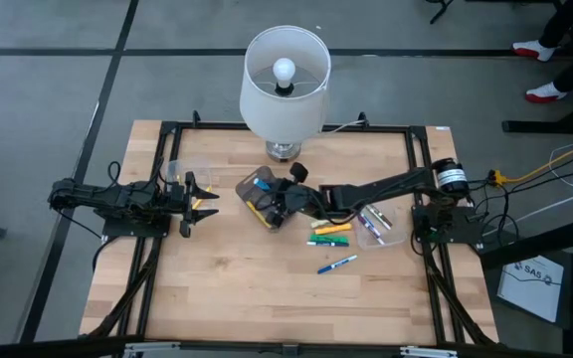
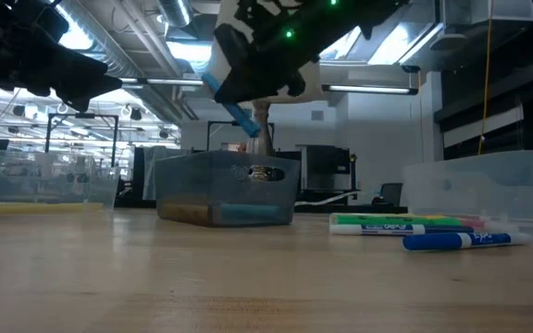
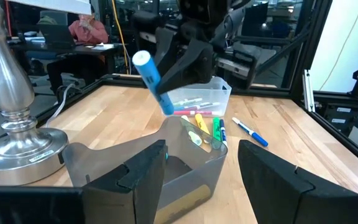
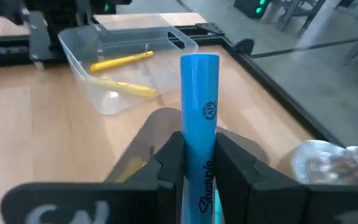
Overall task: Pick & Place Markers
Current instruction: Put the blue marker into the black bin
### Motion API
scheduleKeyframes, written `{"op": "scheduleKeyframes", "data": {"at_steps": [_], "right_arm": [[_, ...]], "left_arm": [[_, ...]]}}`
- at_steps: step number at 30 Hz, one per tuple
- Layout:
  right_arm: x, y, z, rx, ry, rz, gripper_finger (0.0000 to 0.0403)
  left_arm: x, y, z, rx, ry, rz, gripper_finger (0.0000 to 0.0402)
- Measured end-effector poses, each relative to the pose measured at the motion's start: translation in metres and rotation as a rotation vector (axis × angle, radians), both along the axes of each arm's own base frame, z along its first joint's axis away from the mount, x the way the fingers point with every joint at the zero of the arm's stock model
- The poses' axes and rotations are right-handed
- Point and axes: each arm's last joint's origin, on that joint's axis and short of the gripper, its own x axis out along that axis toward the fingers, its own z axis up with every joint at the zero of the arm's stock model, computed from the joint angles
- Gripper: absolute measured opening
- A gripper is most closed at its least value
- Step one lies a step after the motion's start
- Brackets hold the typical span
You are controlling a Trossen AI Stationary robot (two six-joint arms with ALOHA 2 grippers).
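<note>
Your right gripper [image 4: 199, 163] clamps a blue marker [image 4: 200, 106] above the smoky bin [image 3: 185, 163]. Your left gripper [image 1: 199, 202] waits open, empty.

A light blue marker [image 4: 199, 106] with black lettering; yellow markers [image 4: 122, 60] in a clear bin [image 4: 82, 46]; pale wood tabletop [image 1: 227, 278]; white lampshade [image 1: 283, 99].

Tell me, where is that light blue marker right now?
The light blue marker is pinched in the right gripper, held above the grey bin at mid-table, just in front of the lamp.
</note>
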Motion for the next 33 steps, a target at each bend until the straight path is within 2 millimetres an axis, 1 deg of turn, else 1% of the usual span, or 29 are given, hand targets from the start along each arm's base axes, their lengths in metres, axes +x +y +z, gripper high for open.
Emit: {"op": "scheduleKeyframes", "data": {"at_steps": [15, 20, 29, 33], "right_arm": [[0.009, -0.019, -0.027, 0.135, 0.033, 0.01, 0.0066], [0.013, -0.026, -0.04, 0.205, 0.045, 0.016, 0.0066], [0.017, -0.045, -0.064, 0.335, 0.087, 0.034, 0.0066], [0.018, -0.049, -0.072, 0.388, 0.103, 0.04, 0.0066]], "left_arm": [[0.0, 0.0, 0.0, 0.0, -0.001, 0.0, 0.0196], [0.0, 0.0, 0.0, 0.0, 0.0, 0.0, 0.0196], [0.0, 0.0, 0.0, 0.0, -0.001, 0.0, 0.0196], [0.0, 0.0, 0.0, 0.0, 0.0, 0.0, 0.0196]]}}
